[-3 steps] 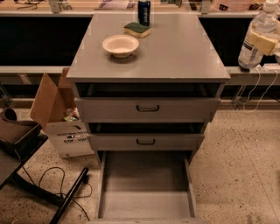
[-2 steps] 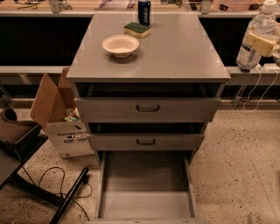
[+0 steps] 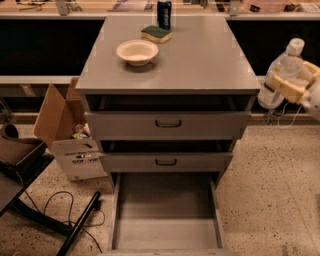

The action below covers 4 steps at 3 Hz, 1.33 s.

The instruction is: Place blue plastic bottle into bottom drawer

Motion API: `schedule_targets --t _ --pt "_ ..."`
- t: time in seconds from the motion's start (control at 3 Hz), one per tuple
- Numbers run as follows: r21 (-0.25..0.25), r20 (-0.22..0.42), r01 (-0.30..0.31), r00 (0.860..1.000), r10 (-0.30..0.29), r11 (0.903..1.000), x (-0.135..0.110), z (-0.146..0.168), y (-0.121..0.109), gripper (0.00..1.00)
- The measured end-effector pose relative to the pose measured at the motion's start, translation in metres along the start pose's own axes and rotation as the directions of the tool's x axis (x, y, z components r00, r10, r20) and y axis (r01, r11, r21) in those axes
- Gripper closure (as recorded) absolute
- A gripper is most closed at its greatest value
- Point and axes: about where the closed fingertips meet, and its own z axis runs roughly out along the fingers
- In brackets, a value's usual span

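Note:
The blue plastic bottle, clear with a white cap and pale label, hangs tilted in the air at the right edge, beside the cabinet's top right corner. My gripper is shut on the bottle's middle, its pale fingers wrapped round the label. The bottom drawer is pulled out far at the foot of the cabinet, and its plain grey floor shows. The bottle is well above and to the right of that drawer.
On the grey cabinet top stand a cream bowl, a green sponge and a dark blue can. Two upper drawers are slightly open. An open cardboard box and a black stand with cables are at the left.
The bottle and my gripper have moved slightly down and left, towards the cabinet. Nothing else has moved.

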Motion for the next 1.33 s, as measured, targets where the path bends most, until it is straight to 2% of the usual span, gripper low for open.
schedule_targets --t 0.33,0.67,1.0,1.33 --pt "-0.097 -0.021 0.004 1.0 -0.006 0.9953 0.039 -0.037 0.071 1.0" --pt "-0.175 -0.035 -0.011 0.999 0.005 0.9846 0.119 -0.053 0.141 1.0" --pt "-0.191 -0.019 -0.016 1.0 0.013 0.9814 0.183 -0.051 0.171 1.0" --pt "-0.191 -0.019 -0.016 1.0 0.013 0.9814 0.183 -0.051 0.171 1.0"
